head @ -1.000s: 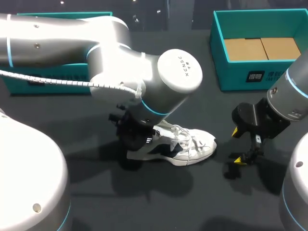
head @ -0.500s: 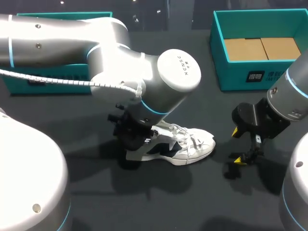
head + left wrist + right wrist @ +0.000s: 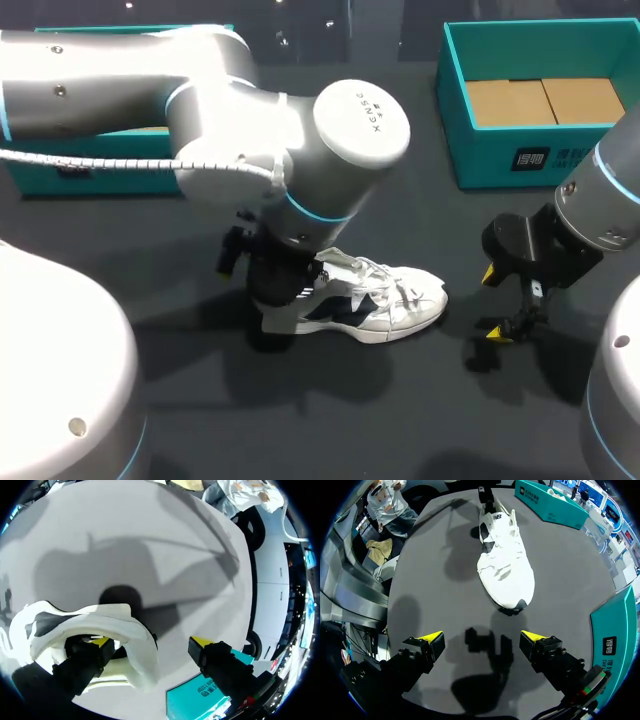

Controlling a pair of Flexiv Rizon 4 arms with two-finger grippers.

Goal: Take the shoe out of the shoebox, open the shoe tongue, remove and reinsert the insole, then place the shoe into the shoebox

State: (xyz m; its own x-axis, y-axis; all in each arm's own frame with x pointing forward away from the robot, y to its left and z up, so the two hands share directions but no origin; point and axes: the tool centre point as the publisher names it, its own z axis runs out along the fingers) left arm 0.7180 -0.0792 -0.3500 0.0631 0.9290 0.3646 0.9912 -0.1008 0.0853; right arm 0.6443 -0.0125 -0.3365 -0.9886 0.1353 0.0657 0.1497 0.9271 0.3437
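A white shoe (image 3: pixel 385 302) with dark side panels lies on its sole on the dark table, toe to the right. My left gripper (image 3: pixel 150 641) is open at the heel: one yellow-tipped finger (image 3: pixel 100 641) sits down inside the white heel collar (image 3: pixel 131 639), while the other finger (image 3: pixel 201 642) stands apart outside it. In the head view that gripper partly hides the heel. My right gripper (image 3: pixel 503 303) hangs open just right of the toe with nothing in it; its own view has the shoe (image 3: pixel 506 562) ahead of the fingers.
The open teal shoebox (image 3: pixel 500 150), with a brown cardboard floor, stands at the back right, seen beside my right gripper as a teal wall (image 3: pixel 615 640). A second teal box part (image 3: pixel 100 172) lies at the back left behind my left arm.
My left gripper has opened and let go of the heel. The left arm has shifted a little to the left and the shoe has settled. The right arm has not moved.
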